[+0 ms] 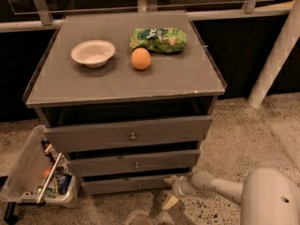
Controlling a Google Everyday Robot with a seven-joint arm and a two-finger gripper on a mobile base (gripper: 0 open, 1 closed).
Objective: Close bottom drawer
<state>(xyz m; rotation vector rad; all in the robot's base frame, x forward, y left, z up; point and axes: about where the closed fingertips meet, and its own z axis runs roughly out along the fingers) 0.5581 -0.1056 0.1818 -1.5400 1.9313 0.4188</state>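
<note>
Presently, gripper [171, 183]: low at the bench's front right corner, at floor level, meeting the right end of the bottom drawer's front; it is fully open.
Arm [213, 188]: white, reaching left from the rounded white robot body [269, 198] at the lower right, running just above the speckled floor [234, 139].
Bottom drawer [126, 184]: lowest of the three grey-brown fronts and the shortest, with a small round knob [138, 185] at its middle; its front sits further back than the two above it, with a dark gap along its upper edge. Whether it is fully home cannot be told.
Middle drawer [133, 163]: pulled out a little, front overhanging the one below.
Top drawer [126, 134]: tallest and widest front, standing furthest out from the bench's front edge, a dark opening showing above it.
Bench top [187, 81]: flat grey slab.
Paper bowl [93, 53]: white, upright, towards the back left corner.
Orange [140, 58]: near the middle of the top, just right of the bowl.
Green snack bag [158, 39]: lying flat behind the orange, near the back edge.
Plastic bin [26, 161]: clear, tilted, on the floor by the bench's front left corner, holding mixed clutter.
White post [277, 55]: leaning, well off the bench's right edge.
</note>
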